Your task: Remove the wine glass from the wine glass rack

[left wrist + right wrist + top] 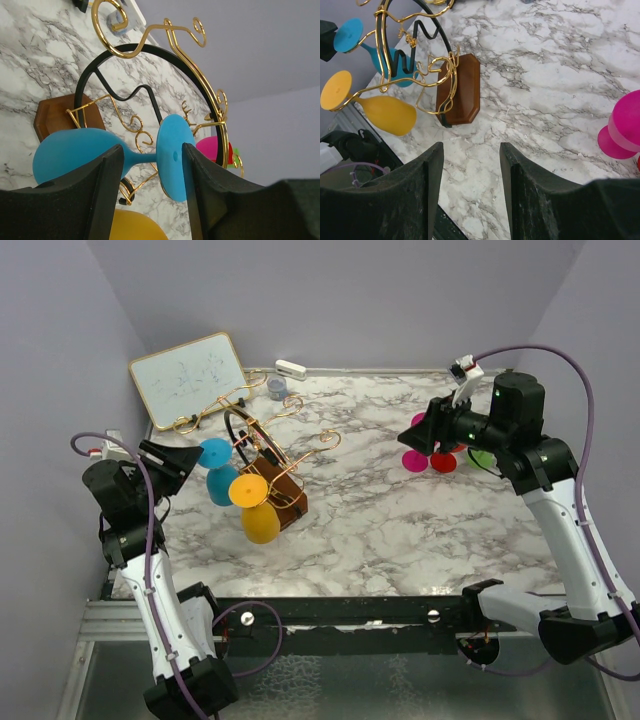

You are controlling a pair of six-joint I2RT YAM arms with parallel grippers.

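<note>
The wine glass rack (268, 445) is a copper-gold wire stand on a dark brown base (287, 492), left of the table's centre. A blue wine glass (216, 468) and a yellow wine glass (256, 510) hang from its near arms. In the left wrist view the blue wine glass (70, 150) lies sideways in the rack (170, 35). My left gripper (152, 150) is open at the edge of its foot, one finger by the bowl, the other by the foot (172, 155). My right gripper (471, 146) is open and holds nothing, high over the marble at the right.
Pink (415, 460), red (443, 462) and green (482, 457) glasses lie on the table under the right arm. A whiteboard (188, 377) leans at the back left, with a small grey cup (277, 388) and a white object (291, 368) near the back wall.
</note>
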